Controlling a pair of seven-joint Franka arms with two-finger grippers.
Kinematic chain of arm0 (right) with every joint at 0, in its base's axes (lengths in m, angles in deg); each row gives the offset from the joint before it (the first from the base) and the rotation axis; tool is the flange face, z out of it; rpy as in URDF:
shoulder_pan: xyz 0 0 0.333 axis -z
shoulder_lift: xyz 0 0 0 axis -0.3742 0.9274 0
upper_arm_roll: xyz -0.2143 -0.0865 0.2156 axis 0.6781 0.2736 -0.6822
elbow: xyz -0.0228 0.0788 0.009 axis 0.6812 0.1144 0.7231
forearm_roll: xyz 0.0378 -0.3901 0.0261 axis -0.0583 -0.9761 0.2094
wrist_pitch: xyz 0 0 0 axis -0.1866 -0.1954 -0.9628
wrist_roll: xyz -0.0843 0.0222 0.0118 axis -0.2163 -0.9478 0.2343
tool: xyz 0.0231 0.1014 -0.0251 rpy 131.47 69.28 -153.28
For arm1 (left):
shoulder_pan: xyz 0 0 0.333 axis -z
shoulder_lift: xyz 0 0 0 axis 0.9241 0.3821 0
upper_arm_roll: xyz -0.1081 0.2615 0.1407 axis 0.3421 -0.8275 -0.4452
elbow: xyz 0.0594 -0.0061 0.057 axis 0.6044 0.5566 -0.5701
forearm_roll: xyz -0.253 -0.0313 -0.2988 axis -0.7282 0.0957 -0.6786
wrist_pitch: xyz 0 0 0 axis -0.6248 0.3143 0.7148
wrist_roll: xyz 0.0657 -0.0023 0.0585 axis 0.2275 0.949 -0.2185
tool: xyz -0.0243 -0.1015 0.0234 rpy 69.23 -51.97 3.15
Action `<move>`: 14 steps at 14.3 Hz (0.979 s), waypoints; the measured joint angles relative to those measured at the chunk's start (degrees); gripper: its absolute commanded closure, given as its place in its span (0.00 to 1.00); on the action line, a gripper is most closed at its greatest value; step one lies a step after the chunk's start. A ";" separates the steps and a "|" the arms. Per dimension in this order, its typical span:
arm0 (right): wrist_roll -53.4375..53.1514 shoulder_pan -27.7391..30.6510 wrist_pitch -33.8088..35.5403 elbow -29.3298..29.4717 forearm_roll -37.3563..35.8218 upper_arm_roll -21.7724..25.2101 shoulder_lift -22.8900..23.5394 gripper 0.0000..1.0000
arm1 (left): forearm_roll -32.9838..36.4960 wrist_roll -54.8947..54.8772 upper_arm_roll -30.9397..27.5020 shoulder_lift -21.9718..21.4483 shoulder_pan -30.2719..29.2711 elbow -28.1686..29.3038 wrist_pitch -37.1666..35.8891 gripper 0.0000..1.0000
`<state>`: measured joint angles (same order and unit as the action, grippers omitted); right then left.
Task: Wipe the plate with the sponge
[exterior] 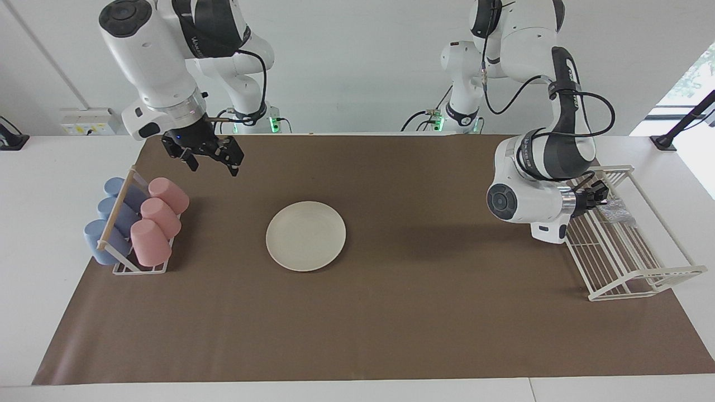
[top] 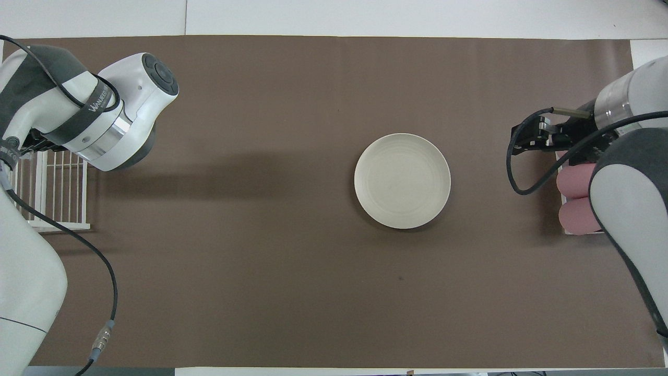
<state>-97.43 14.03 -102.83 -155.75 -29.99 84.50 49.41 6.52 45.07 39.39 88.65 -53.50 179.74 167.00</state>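
The cream-white plate [exterior: 305,235] lies flat in the middle of the brown mat, and shows in the overhead view too [top: 402,180]. Nothing is on it. My left gripper [exterior: 603,199] reaches sideways into the white wire rack [exterior: 642,273] at the left arm's end of the table. The silvery sponge [exterior: 618,212] is at its fingertips, over the rack's floor. In the overhead view the left arm hides both. My right gripper [exterior: 213,161] hangs open and empty over the mat beside the cup rack, and also shows in the overhead view [top: 523,144].
A rack with pink cups [exterior: 158,219] and blue cups [exterior: 106,226] stands at the right arm's end of the table. The pink cups [top: 574,201] show partly under the right arm in the overhead view. The mat [exterior: 357,335] covers most of the table.
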 measured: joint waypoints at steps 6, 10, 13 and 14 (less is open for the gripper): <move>7.76 1.86 2.70 0.01 0.00 0.02 -1.89 0.00 | -0.43 2.83 -0.02 0.39 -1.75 0.87 3.25 1.00; 8.08 1.86 3.24 -0.21 0.00 -0.01 -2.43 0.00 | -1.35 3.53 0.01 0.40 -2.32 0.93 4.71 0.35; 8.61 1.86 3.30 -0.56 0.00 0.00 -3.46 0.00 | -1.53 3.74 0.09 0.40 -2.32 0.93 4.93 0.11; 9.63 1.87 3.34 -0.60 0.00 0.04 -3.84 0.00 | -1.54 3.77 0.11 0.40 -2.32 0.93 4.97 0.08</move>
<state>-87.81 15.90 -99.50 -156.35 -29.99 84.54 45.57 4.98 48.83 39.49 89.05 -55.82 180.67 171.98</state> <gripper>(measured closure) 0.000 0.441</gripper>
